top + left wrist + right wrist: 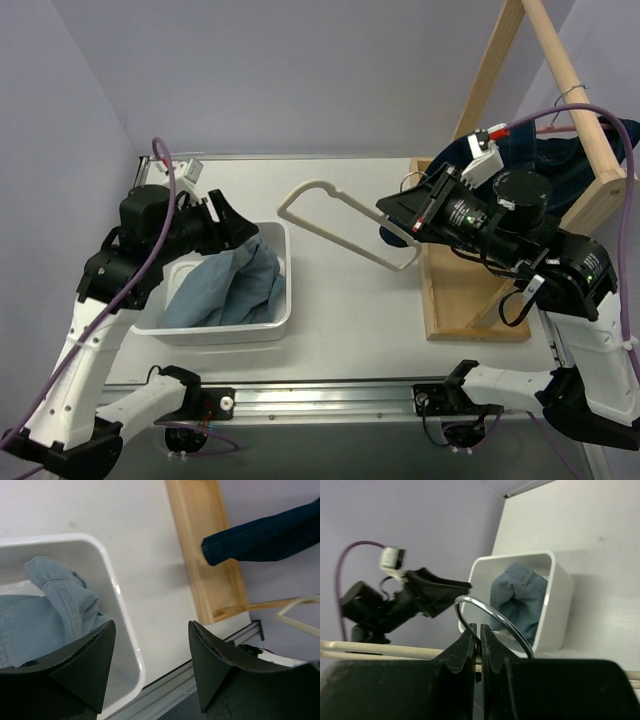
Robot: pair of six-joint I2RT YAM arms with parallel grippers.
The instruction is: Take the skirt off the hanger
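"Well, where's the skirt [225,290]?"
"Slumped in the white bin [287,300], clear of the hanger [283,208] — my left jaws stand apart above it, holding nothing; my right jaws are clamped on the hanger's wire hook [470,599]."
"If it needs moving?"
"Denim — soft, limp, a little heavy, I'd judge, not slippery. I'd pinch the thick seamed edge [54,581]."

light blue denim skirt [228,288]; white bin [240,328]; cream hanger [318,183]; navy garment [545,152]; tan wood rack [470,290].
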